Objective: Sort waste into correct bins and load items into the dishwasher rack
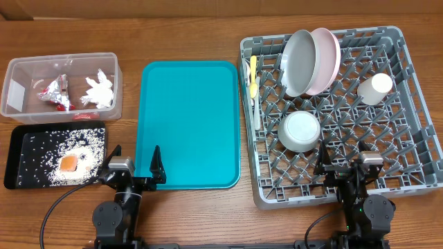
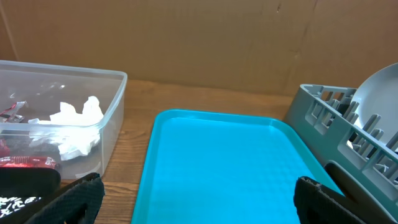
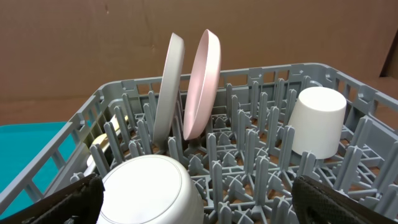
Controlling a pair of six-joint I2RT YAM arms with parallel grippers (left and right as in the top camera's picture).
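Overhead: plates (image 1: 301,62), bowl (image 1: 300,130), cup (image 1: 376,88) in rack (image 1: 408,52); tissue (image 1: 99,90), wrappers (image 1: 55,90) in tub (image 1: 14,97); left pincer (image 1: 135,160), right pincer (image 1: 349,160) agape, empty.

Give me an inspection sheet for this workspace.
Surface: wooden table, no spills seen.
Job's things: grey plate, pink plate, bowl, cup, yellow spoon and white utensil in the rack; tissue and wrappers in the clear tub; rice and orange cube in the black tray.
Clutter: teal tray, bare.
End effectors: left end effector and right end effector open, holding nothing.
Cables: black cable by each arm base.
Surroundings: cardboard wall.
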